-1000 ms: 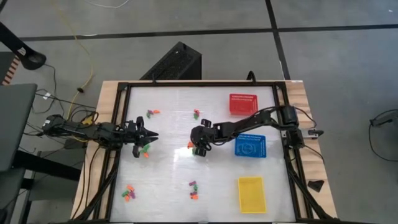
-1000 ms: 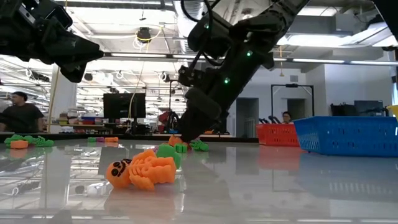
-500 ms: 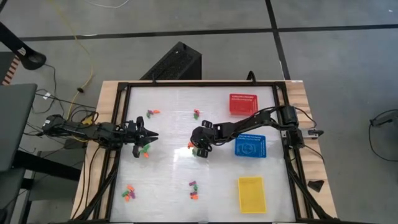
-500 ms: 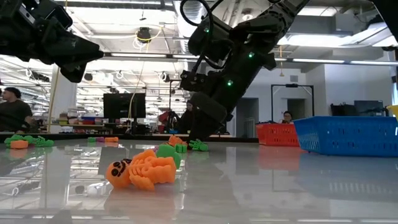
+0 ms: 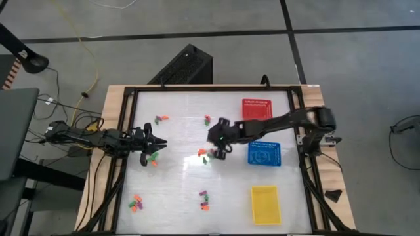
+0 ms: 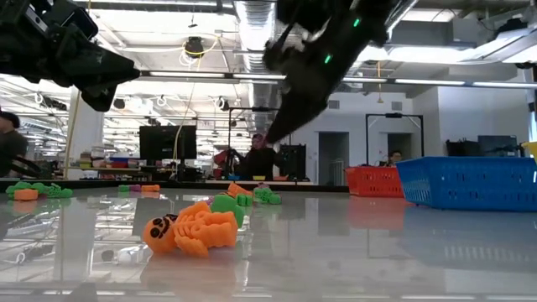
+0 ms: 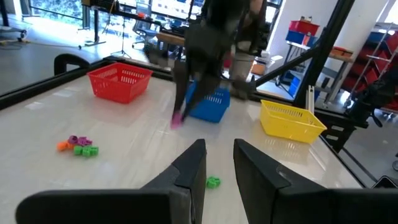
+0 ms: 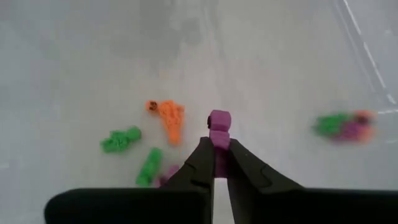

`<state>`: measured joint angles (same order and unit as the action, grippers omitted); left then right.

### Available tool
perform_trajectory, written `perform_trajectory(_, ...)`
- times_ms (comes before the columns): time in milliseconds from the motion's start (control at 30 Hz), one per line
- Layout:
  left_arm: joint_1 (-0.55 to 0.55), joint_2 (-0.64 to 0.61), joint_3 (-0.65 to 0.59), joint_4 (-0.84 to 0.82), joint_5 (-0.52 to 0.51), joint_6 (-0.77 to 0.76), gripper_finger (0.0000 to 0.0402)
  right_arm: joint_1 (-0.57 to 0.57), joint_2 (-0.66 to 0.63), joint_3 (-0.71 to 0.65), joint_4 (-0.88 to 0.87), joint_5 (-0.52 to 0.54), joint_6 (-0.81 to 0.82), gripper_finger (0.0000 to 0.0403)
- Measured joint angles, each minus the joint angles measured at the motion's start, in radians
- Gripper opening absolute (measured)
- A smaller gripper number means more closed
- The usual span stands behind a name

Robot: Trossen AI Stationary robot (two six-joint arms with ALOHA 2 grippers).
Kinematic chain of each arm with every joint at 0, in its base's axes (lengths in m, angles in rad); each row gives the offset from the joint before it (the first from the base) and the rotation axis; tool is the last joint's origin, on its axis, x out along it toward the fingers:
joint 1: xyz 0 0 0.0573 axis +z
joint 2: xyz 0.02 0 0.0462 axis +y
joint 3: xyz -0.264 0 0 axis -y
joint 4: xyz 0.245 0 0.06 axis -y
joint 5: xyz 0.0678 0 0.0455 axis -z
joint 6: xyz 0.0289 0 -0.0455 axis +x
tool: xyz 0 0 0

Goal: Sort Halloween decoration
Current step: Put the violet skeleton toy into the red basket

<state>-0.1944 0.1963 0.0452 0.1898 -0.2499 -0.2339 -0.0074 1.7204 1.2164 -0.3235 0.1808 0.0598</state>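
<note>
Overhead, the right gripper (image 5: 219,152) hangs above the middle of the white table (image 5: 184,190), its fingers (image 8: 202,163) pressed together on a small purple trinket (image 8: 219,129) lifted clear of the surface. Directly beneath it lie an orange figure (image 8: 168,116) and two green pieces (image 8: 121,139), with a further mixed clump (image 8: 345,124) well apart from them. The left gripper (image 5: 156,147) waits near the table's left edge, fingers (image 7: 189,171) slightly parted around nothing, a few trinkets just beside its tip. More orange, green and purple bits sit in scattered clusters across the table, including one near the front-left corner (image 5: 136,202) and one at front centre (image 5: 204,199). Three mesh baskets stand on the right side: red (image 5: 256,109) farthest back, blue (image 5: 264,154) in the middle just beside the right arm, yellow (image 5: 266,204) nearest the front. At table height, an orange skeleton (image 6: 189,231) lies on the glossy, reflective surface in the foreground. Beyond the table stretches a bright workshop with monitors, benches and several people at the back.
</note>
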Motion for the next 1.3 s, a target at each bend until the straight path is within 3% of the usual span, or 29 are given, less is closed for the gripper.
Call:
perform_trajectory(200, 0.0, 0.0, 0.0, 0.0, 0.0, -0.012, 0.007, -0.092, -0.201, 0.001, -0.258, 0.112, 0.0, 0.0047)
perform_trajectory(433, 0.0, 0.0, 0.0, 0.0, 0.0, -0.012, 0.007, -0.275, -0.32, 0.001, -0.475, 0.135, 0.058, 0.0049)
perform_trajectory(633, 0.0, 0.0, 0.0, -0.004, 0.0, -0.013, 0.007, -0.398, -0.295, 0.001, -0.603, 0.13, 0.066, 0.005)
perform_trajectory(867, 0.0, 0.0, 0.0, -0.021, -0.001, -0.013, 0.007, -0.5, -0.211, 0.001, -0.612, 0.123, 0.097, 0.0052)
perform_trajectory(1300, 0.0, 0.0, 0.0, -0.02, 0.0, -0.013, 0.007, -0.56, -0.117, 0.001, -0.615, 0.078, 0.127, 0.0054)
